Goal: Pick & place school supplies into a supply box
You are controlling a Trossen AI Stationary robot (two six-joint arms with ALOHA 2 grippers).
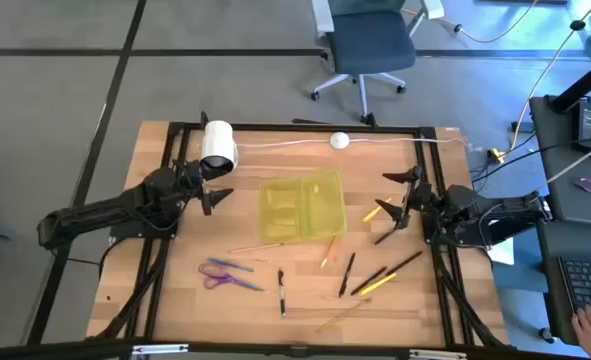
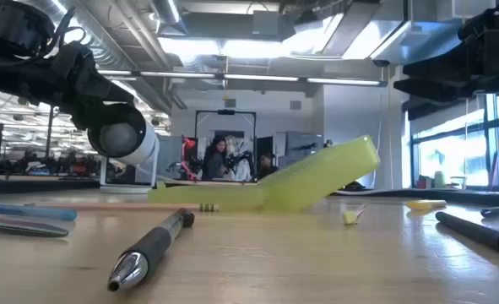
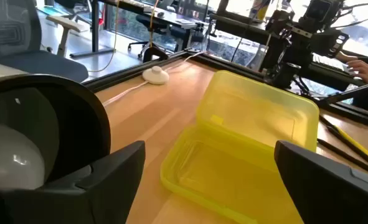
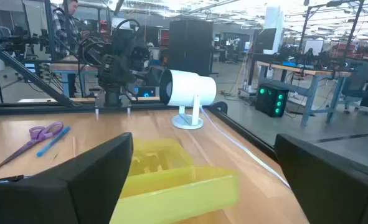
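Observation:
The yellow-green supply box [image 1: 300, 207] lies open at the table's middle, its lid tilted up on the right; it also shows in the left wrist view [image 3: 246, 149] and the right wrist view [image 4: 171, 171]. The purple-and-blue scissors [image 1: 220, 275] lie on the table at the near left. Pens and pencils [image 1: 360, 275] lie scattered near the table's near right. My left gripper [image 1: 213, 185] is open and empty left of the box. My right gripper [image 1: 400, 195] is open and empty right of it, above a yellow pen [image 1: 373, 213].
A white cylinder [image 1: 218, 145] stands at the far left, and a white round puck [image 1: 340, 140] on a cable lies at the far edge. A black pen [image 2: 148, 249] lies close to the low camera. Office chair and desks stand beyond the table.

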